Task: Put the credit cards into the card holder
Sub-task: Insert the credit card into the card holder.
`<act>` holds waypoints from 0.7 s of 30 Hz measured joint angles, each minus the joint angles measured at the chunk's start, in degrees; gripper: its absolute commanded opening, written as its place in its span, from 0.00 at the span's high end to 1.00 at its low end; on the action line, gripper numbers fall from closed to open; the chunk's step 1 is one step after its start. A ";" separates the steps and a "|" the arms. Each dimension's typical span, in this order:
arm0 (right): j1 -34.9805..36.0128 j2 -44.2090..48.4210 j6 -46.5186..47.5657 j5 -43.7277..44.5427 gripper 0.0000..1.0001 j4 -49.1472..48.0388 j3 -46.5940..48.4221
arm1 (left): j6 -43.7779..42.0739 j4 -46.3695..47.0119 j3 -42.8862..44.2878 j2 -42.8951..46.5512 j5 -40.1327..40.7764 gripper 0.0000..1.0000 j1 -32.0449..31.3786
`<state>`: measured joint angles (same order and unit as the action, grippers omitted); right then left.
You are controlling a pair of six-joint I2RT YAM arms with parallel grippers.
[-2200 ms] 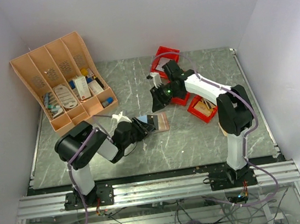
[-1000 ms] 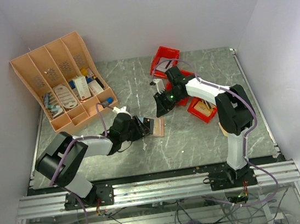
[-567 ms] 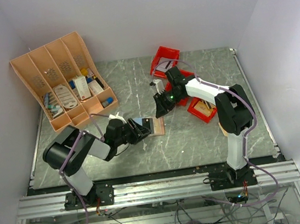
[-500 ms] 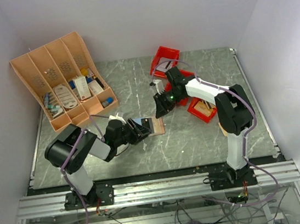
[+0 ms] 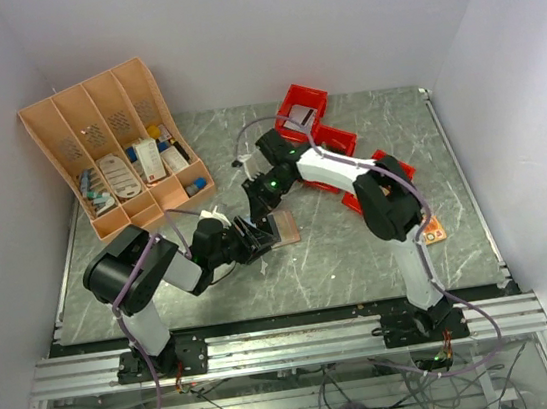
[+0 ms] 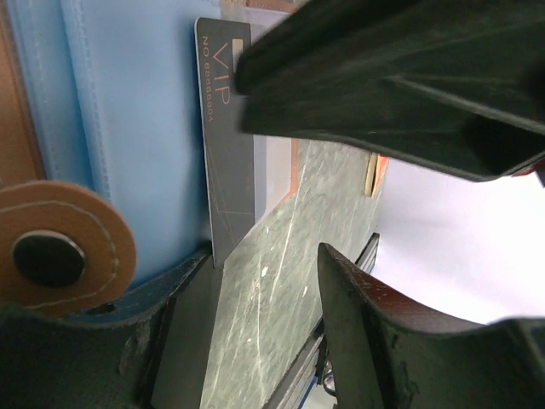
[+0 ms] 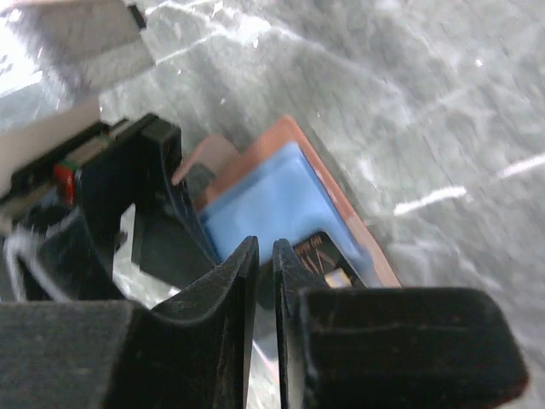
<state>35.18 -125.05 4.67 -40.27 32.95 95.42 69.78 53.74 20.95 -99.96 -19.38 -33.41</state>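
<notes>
The tan-brown card holder (image 5: 283,229) lies open on the table, its blue lining (image 6: 128,128) up and its round snap tab (image 6: 51,247) beside my left finger. A dark VIP credit card (image 6: 232,153) sits partly in the blue pocket and also shows in the right wrist view (image 7: 328,254). My left gripper (image 5: 251,238) is open at the holder's left edge, one finger over that edge and bare table between the jaws (image 6: 264,256). My right gripper (image 5: 260,196) hangs just above the card, its fingers nearly together (image 7: 265,247) with nothing seen between them.
The orange-tan slotted rack (image 5: 114,145) stands at the back left. Red trays (image 5: 301,105) sit at the back centre and right. An orange card (image 5: 432,233) lies on the table near the right arm's base.
My right gripper has swung left from beside the red trays to over the open card holder. My left gripper has stayed at the holder's left edge.
</notes>
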 measured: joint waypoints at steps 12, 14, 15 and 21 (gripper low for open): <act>7.69 -4.92 -2.29 11.91 0.89 5.40 5.88 | -0.37 0.72 0.00 -0.57 -0.42 0.39 0.33; 8.20 -4.61 -2.27 14.23 0.89 5.62 5.88 | -0.42 0.70 0.04 -0.57 -0.42 0.39 0.33; 8.48 -4.44 -2.25 15.21 0.88 5.73 5.88 | -0.46 0.68 0.09 -0.57 -0.39 0.39 0.33; 9.25 -2.86 -1.05 20.87 0.88 6.34 4.59 | -0.55 0.66 0.17 -0.57 -0.39 0.38 0.39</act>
<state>44.42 -127.92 3.62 -19.40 39.29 100.01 69.23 54.39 21.12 -100.53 -19.77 -33.01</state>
